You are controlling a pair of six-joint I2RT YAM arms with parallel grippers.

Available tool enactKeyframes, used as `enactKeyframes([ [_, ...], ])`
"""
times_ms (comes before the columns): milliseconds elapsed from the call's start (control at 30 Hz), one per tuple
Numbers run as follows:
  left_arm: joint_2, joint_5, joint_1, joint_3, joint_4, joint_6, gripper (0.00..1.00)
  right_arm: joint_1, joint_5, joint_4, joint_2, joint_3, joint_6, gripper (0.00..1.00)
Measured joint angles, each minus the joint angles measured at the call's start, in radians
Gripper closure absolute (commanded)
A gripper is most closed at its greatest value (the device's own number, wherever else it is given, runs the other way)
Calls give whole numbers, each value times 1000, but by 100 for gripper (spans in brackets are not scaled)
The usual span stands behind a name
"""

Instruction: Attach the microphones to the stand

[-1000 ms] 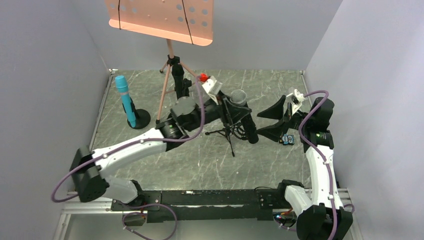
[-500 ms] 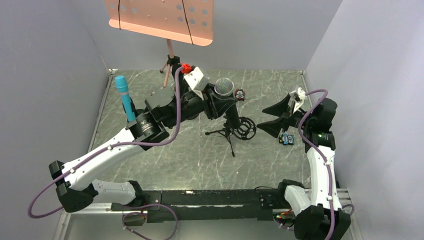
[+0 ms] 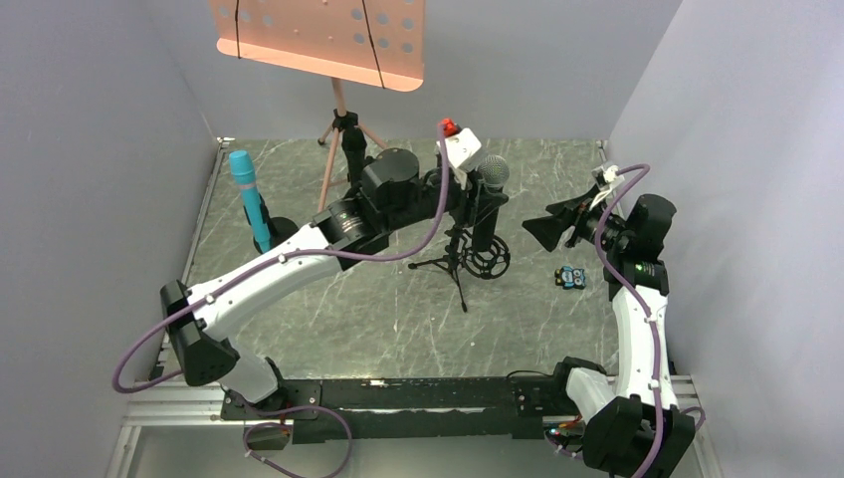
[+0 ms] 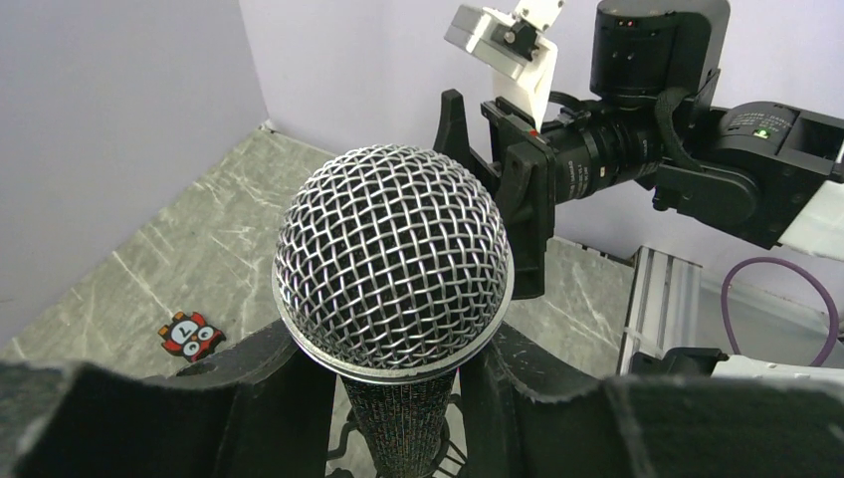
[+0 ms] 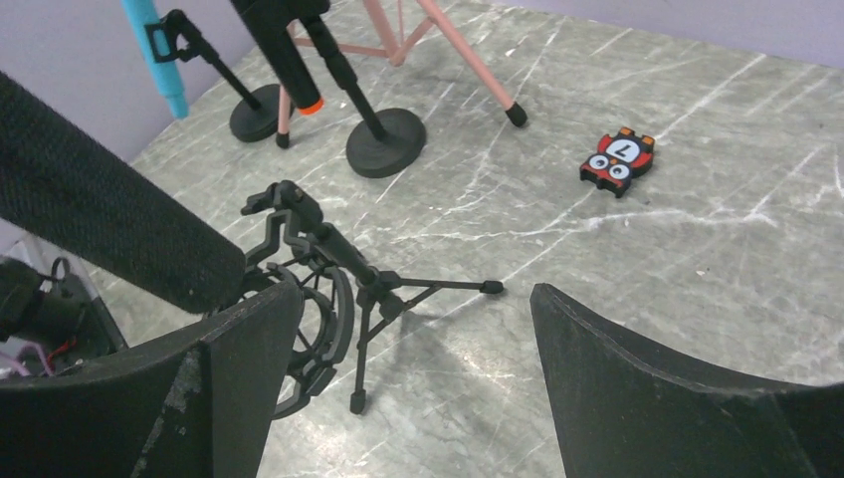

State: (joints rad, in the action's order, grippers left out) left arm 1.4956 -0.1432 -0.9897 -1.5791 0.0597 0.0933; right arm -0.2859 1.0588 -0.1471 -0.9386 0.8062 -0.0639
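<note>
My left gripper (image 3: 476, 214) is shut on the black microphone with the silver mesh head (image 3: 493, 172) and holds it upright just above the small black tripod stand (image 3: 460, 264) and its ring mount. In the left wrist view the mesh head (image 4: 393, 264) fills the middle, with both fingers clamped on the body below it. My right gripper (image 3: 559, 223) is open and empty, to the right of the tripod (image 5: 368, 284). The cyan-blue microphone (image 3: 249, 199) stands in a round-base stand at the left. The black microphone with the orange ring (image 5: 289, 60) sits in another round-base stand.
An orange music stand (image 3: 318, 35) on pink tripod legs stands at the back. A small red block (image 5: 617, 159) lies on the grey marble floor behind the tripod, and a small blue block (image 3: 568, 277) lies below my right gripper. Grey walls close in both sides.
My left arm carried the mesh-head microphone back and to the left, then swung it right to stand upright over the ring mount. My right gripper drew back slightly to the right.
</note>
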Motion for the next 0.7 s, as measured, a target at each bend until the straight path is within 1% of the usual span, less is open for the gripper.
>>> enactKeyframes([
  [233,80,-21,-12,-68,31,-5,100,-11,-50,3,0,0,-14,10],
  [700,122,-29,-18,-82,43,-27,100,-21,-63,7,0,0,-24,9],
])
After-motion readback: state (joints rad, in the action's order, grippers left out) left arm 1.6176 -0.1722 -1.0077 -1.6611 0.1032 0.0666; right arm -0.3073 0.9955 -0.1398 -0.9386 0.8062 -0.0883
